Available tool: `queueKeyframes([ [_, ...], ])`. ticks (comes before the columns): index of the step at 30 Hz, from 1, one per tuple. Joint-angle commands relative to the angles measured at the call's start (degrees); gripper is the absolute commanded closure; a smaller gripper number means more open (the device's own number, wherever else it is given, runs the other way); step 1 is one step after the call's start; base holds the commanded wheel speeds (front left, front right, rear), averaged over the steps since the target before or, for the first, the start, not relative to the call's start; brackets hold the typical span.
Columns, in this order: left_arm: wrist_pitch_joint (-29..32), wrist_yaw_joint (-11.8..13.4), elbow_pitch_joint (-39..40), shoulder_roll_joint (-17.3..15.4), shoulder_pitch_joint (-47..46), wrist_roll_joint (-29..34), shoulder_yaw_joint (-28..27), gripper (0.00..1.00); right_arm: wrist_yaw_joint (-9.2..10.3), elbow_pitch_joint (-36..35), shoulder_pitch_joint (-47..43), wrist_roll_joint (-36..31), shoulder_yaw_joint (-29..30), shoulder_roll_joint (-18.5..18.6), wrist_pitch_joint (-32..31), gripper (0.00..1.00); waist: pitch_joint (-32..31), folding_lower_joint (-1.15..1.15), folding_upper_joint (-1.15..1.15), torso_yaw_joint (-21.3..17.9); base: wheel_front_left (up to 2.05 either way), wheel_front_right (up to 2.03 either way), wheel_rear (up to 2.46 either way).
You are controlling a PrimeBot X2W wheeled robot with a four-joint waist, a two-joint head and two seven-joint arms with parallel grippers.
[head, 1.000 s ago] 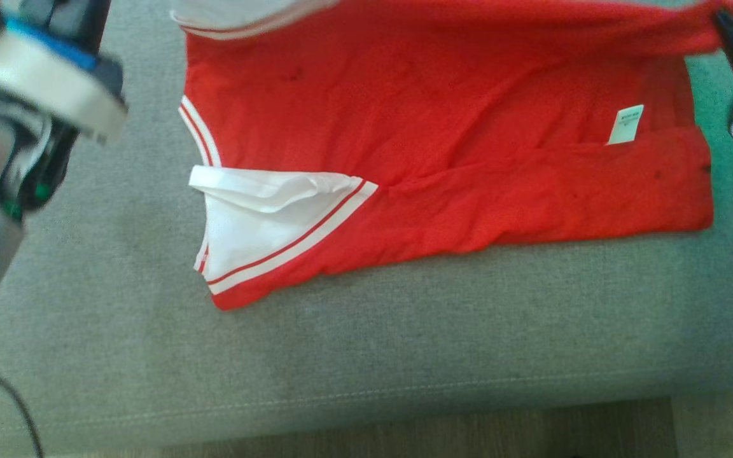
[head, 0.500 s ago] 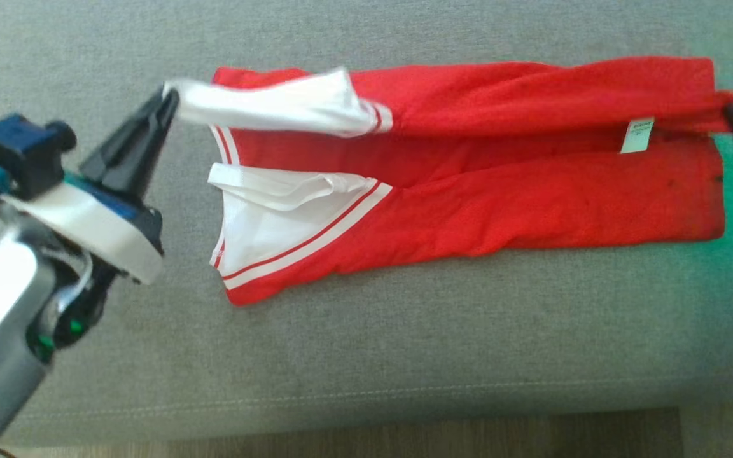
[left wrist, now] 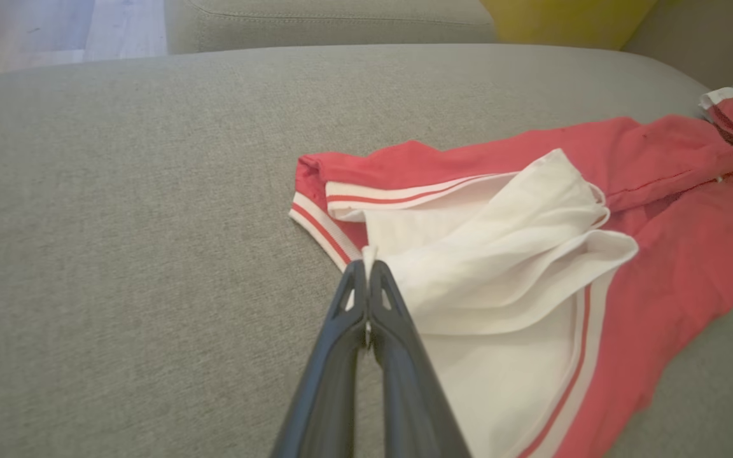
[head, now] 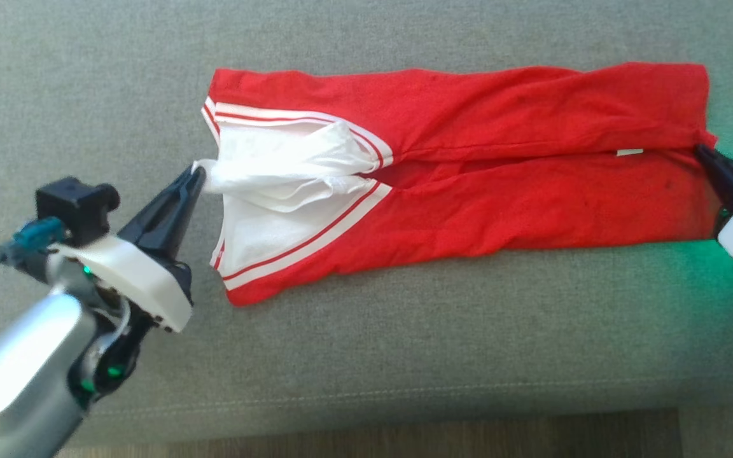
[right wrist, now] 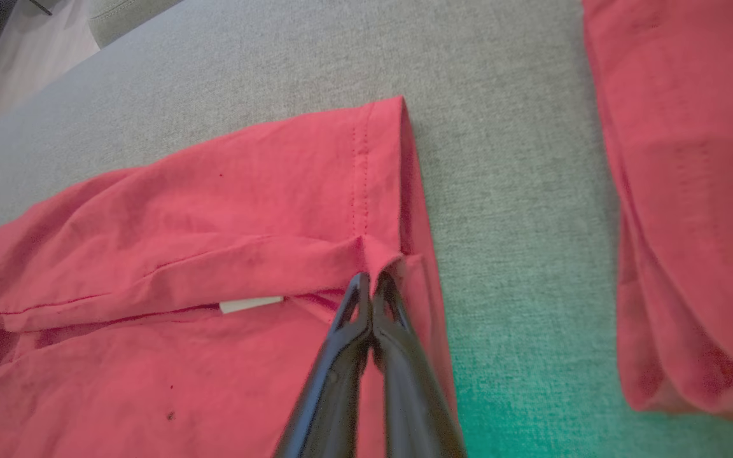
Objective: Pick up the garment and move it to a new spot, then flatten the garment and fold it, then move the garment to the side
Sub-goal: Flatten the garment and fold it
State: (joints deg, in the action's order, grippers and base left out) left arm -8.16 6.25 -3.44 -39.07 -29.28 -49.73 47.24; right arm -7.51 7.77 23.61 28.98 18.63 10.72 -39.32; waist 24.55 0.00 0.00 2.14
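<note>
A big grey couch seat (head: 404, 369) holds the red garment (head: 532, 203), which lies long from left to right, its far and near sides folded in to meet. The left gripper (head: 197, 172) is closed tight on the tip of the white sleeve (head: 290, 159). The right gripper (head: 700, 150) is closed tight on the red hem (right wrist: 379, 178) at the right end. A tiny white tag (head: 628, 152), maybe a label, peeks from the fold

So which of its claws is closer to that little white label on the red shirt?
The right. The right gripper pinches the red shirt at its hem, just beside the white label; the left gripper grips the white sleeve at the shirt's opposite end.
</note>
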Motion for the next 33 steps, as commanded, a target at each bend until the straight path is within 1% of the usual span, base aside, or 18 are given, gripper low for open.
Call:
queueKeyframes([
  [1, -1.1, 0.9, 0.5, -1.3, -0.5, -0.2, -2.7, 0.08, 0.02, -1.9, -1.1, -0.4, -0.7, -0.1, 0.6, 0.00, -0.7, 0.00, 0.00, -0.1, 0.00, 0.00, 0.00],
  [2, -1.7, 1.4, 0.2, -0.7, -0.3, -0.2, -2.8, 0.00, 0.02, -2.0, -1.2, -0.4, -0.5, -0.4, 1.3, 0.00, -1.1, 0.00, 0.00, -0.2, 0.00, 0.00, 0.00],
  [5, -3.5, 3.5, -0.5, 0.9, 0.9, 0.1, -3.2, 0.00, 0.02, -2.3, -2.1, 0.1, 0.5, -1.4, 3.6, 0.00, -2.7, 0.00, 0.00, -0.3, 0.00, 0.00, 0.00],
  [10, -6.1, 10.3, 0.9, 4.3, 4.6, 0.4, -6.9, 0.00, 0.02, -4.1, -5.1, 1.3, 1.9, -4.1, 7.2, 0.00, -5.7, 0.00, 0.00, -0.6, 0.00, 0.00, 0.00],
  [14, -6.8, 15.7, 4.8, 7.4, 8.3, 5.2, -9.6, 0.00, 0.02, -5.5, -8.2, 1.9, 4.0, -6.0, 9.6, 0.00, -7.7, 0.00, 0.00, 0.2, 0.00, 0.00, 0.00],
  [16, -6.8, 17.6, 7.7, 9.4, 10.5, 9.0, -11.6, 0.00, 0.02, -5.8, -9.2, 1.5, 5.5, -6.7, 11.0, 0.00, -8.3, 0.00, 0.00, 0.5, 0.00, 0.00, 0.00],
  [18, -6.8, 18.5, 10.3, 11.7, 13.1, 12.7, -13.6, 0.00, 0.02, -5.2, -9.5, 0.8, 6.7, -7.2, 12.3, 0.00, -8.8, 0.00, 0.00, 1.0, 0.00, 0.00, 0.00],
  [21, -6.8, 18.9, 12.2, 14.8, 16.9, 19.1, -15.4, 0.00, 0.02, -3.0, -8.1, -0.4, 8.3, -7.7, 14.3, 0.00, -9.5, 0.00, 0.00, 1.7, 0.00, 0.00, 0.00],
  [22, -6.8, 18.9, 12.2, 14.8, 16.9, 19.1, -15.4, 0.00, 0.02, -3.0, -8.1, -0.4, 8.3, -7.7, 14.3, 0.00, -9.5, 0.00, 0.00, 1.7, 0.00, 0.00, 0.00],
  [23, -6.8, 18.7, 12.4, 15.8, 18.0, 20.9, -15.6, 0.00, 0.02, -1.8, -7.3, -0.5, 8.8, -7.7, 14.8, 0.00, -9.8, 0.00, 0.00, 1.9, 0.00, 0.00, 0.00],
  [27, -6.8, 16.1, 11.7, 19.8, 21.3, 25.5, -15.4, 0.00, 0.02, 5.8, -3.9, -2.1, 9.0, -7.8, 16.9, 0.00, -10.7, 0.00, 0.00, 2.9, 0.00, 0.00, 0.00],
  [30, -6.8, 14.0, 10.9, 22.3, 22.2, 27.8, -15.5, 0.00, 0.02, 11.9, -1.2, -5.3, 9.9, -7.8, 18.4, 0.00, -11.1, 0.00, 0.00, 4.0, 0.00, 0.00, 0.00],
  [33, -6.8, 12.2, 10.2, 24.0, 22.4, 29.8, -15.9, 0.00, 0.02, 17.0, 1.2, -8.9, 11.9, -7.8, 19.7, 0.00, -11.3, 0.00, 0.00, 5.0, 0.00, 0.00, 0.00],
])
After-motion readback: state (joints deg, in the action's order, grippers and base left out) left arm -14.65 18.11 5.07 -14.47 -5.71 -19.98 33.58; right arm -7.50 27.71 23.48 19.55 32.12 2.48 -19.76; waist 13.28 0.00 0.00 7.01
